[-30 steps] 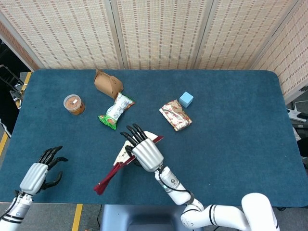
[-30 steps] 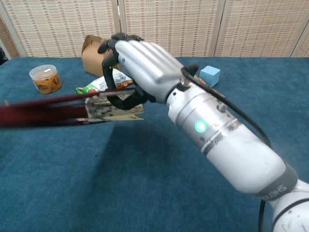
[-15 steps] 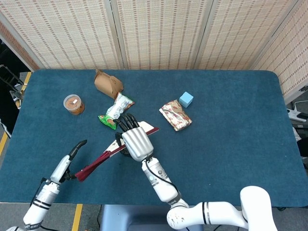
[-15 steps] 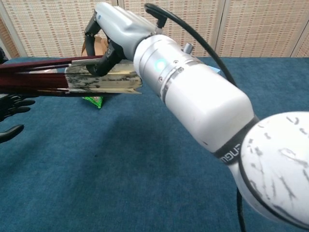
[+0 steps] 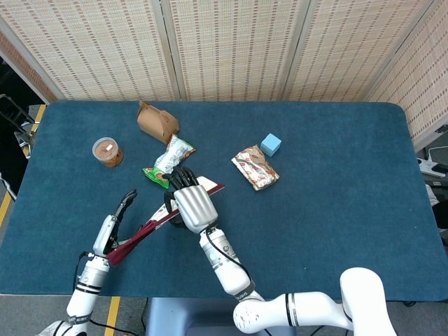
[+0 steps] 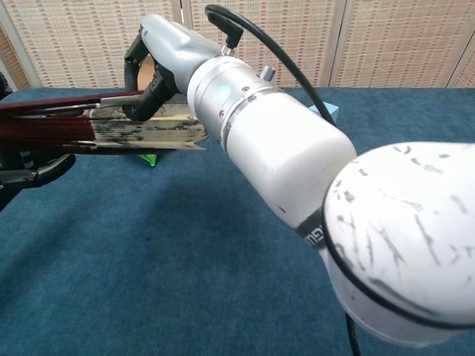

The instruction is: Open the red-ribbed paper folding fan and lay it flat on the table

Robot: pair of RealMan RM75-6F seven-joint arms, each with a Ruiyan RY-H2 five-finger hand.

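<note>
The folding fan (image 5: 149, 229) is nearly closed, its dark red ribs slanting from lower left to upper right above the blue table (image 5: 336, 210). My right hand (image 5: 193, 204) grips it near the paper end. In the chest view the red ribs (image 6: 44, 127) run off the left edge, and a little folded paper (image 6: 152, 133) shows beside my right hand (image 6: 165, 46). My left hand (image 5: 112, 229) is at the fan's lower left tip, one finger stretched out. In the chest view the left hand (image 6: 33, 169) has dark fingers curled just under the ribs; a grip is not plain.
Behind the fan lie a green snack bag (image 5: 170, 161), a brown carton (image 5: 157, 120) and a small round jar (image 5: 107, 151). To the right are a wrapped packet (image 5: 255, 167) and a blue cube (image 5: 271, 145). My right forearm fills much of the chest view.
My left hand has moved in from the front left and now reaches the fan's lower tip. My right hand has carried the fan up and back, toward the snack bag.
</note>
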